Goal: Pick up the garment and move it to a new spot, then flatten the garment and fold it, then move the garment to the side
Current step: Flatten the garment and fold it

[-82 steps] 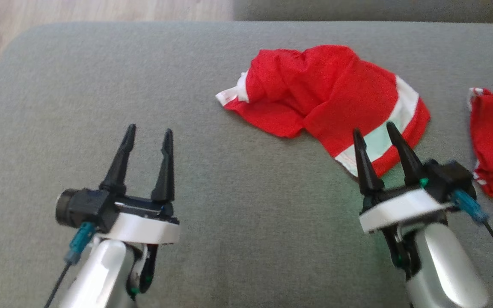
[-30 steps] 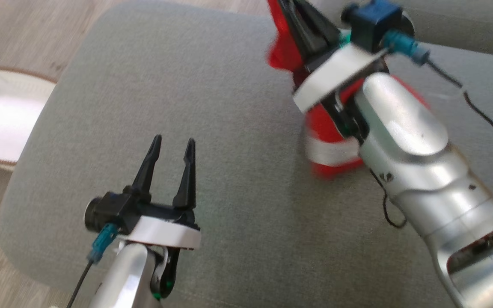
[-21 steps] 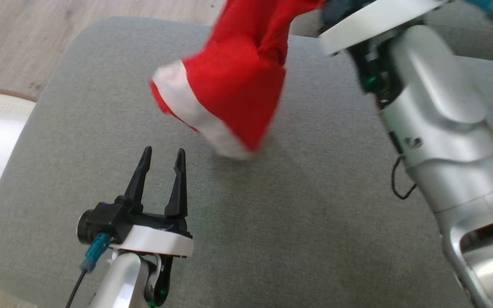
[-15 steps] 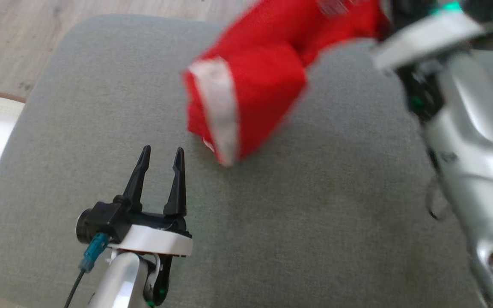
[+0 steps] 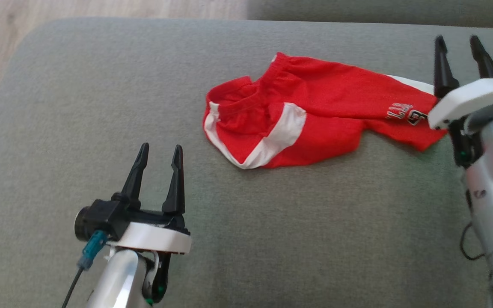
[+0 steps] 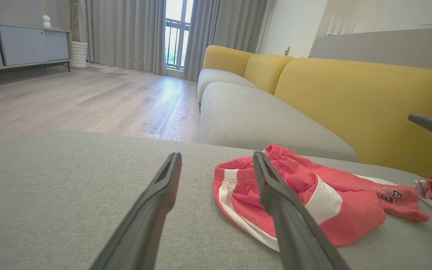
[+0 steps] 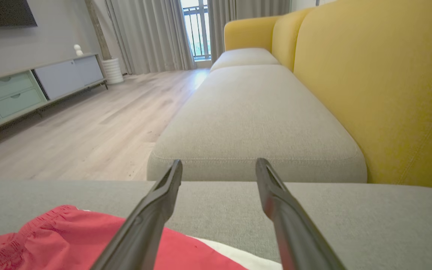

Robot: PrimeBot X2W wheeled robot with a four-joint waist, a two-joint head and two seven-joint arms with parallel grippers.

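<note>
Red garment [image 5: 323, 111] with white panels, lying crumpled, partly spread on grey cushion [image 5: 101, 107]

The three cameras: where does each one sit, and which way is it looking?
Head view: on the robot's head, looking down at the grey cushion and red shorts; left claw and right claw both show.
Left wrist view: on the left wrist, looking low along its own fingers at the shorts and yellow sofa back.
Right wrist view: on the right wrist, looking along its own fingers past the shorts' edge.
Both wrist views share the shorts and sofa back.
</note>
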